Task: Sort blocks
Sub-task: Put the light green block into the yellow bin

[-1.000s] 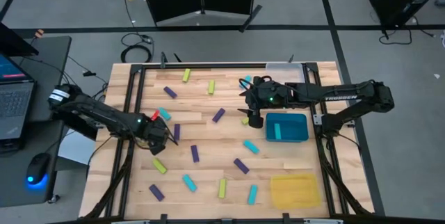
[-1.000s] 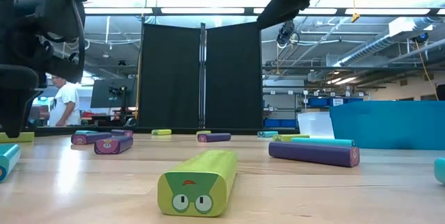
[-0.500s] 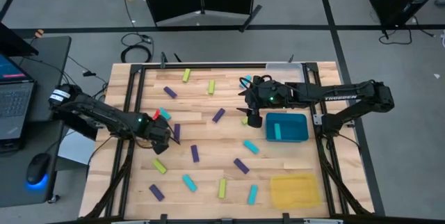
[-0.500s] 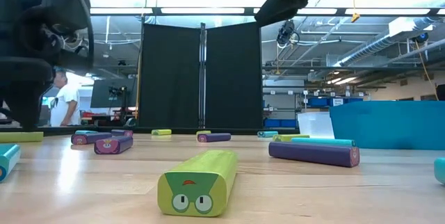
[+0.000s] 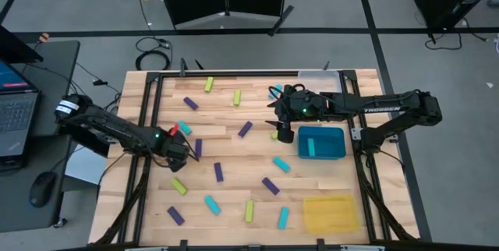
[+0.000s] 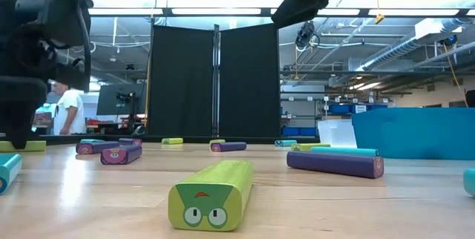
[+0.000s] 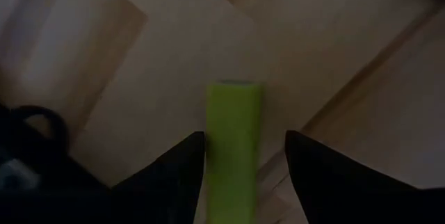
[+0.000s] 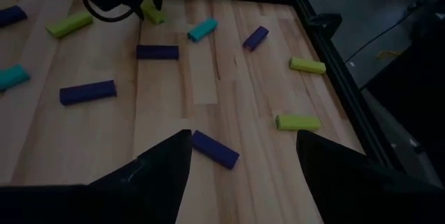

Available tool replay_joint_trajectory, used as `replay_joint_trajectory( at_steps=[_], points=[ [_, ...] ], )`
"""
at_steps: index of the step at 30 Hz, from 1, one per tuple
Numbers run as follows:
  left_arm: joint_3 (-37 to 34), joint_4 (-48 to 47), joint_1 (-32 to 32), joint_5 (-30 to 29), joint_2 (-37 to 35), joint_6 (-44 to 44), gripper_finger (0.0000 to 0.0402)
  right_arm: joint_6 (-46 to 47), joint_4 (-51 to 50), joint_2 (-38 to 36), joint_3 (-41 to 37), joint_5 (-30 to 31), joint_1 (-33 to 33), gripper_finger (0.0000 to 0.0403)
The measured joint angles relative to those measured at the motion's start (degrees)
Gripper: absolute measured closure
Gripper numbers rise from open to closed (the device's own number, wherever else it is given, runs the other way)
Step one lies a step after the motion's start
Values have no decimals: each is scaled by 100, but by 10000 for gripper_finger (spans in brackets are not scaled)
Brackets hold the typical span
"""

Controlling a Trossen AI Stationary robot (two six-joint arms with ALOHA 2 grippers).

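Several purple, cyan and yellow-green blocks lie flat across the wooden table. My left gripper (image 5: 181, 157) is open, low over the table's left part. In the left wrist view its fingers stand on either side of a yellow-green block (image 7: 233, 147), which lies flat on the wood; the low view shows that block (image 6: 22, 146) beside the gripper (image 6: 18, 120). My right gripper (image 5: 285, 132) is open and raised, just left of the teal tray. In its wrist view, a purple block (image 8: 214, 149) lies on the table between its fingers.
A teal tray (image 5: 331, 153) at the table's right holds one cyan block (image 5: 310, 148). A yellow tray (image 5: 331, 213) sits at the near right corner, a clear tray (image 5: 320, 73) at the far edge. A person (image 6: 70, 109) stands beyond the table.
My left gripper has swayed slightly toward the table's right and back again, staying low over the yellow-green block. The blocks and my right arm have kept still.
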Motion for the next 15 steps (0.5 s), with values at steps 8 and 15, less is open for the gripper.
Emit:
replay_joint_trajectory(
  at_steps=[8,15],
  points=[
    [-232,308,0,125,-34,11,200,2,2,0,0,0,6,135],
    [-230,379,-2,97,-33,179,301,-50,133,0,0,5,80,135]
  ],
)
